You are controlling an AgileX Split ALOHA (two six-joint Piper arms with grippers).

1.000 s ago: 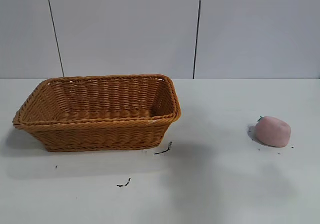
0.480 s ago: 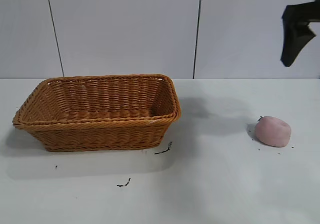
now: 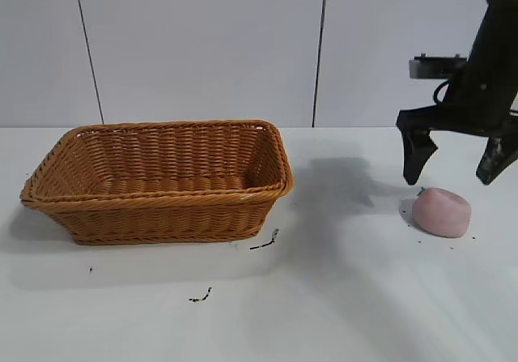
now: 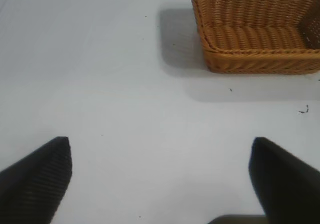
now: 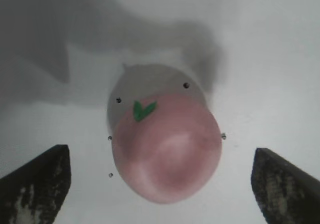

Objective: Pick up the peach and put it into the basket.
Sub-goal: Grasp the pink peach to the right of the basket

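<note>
White table [image 3: 340,297] runs back to a pale panelled wall [image 3: 202,46] with two dark vertical seams. On the left half of the table sits the basket [image 3: 162,182], its long side facing the camera; nothing shows inside it, though the near wall hides part of its floor. A few small dark specks [image 3: 201,297] lie on the table in front of it.

Over at the right, the peach [image 3: 442,212] rests on the table, well apart from the basket, with a tiny green leaf just visible at its upper left edge. The right gripper [image 3: 459,161] hangs above it, pointing down, its jaws spread wide, one finger [image 3: 417,153] to the peach's left and the other near the picture's right edge, partly cut off. The fingertips stay just above the peach's top and do not touch it. The right arm rises out of the picture, so its upper joints are unseen.

From the right wrist view the peach [image 5: 167,149] lies between the two dark fingers [image 5: 35,184], clear of both, its green leaf [image 5: 144,108] plain to see.

The left gripper [image 4: 160,179] is out of the exterior view; its wrist view shows jaws spread over bare table, with the basket [image 4: 257,28] farther off and cut by the picture's edge.
</note>
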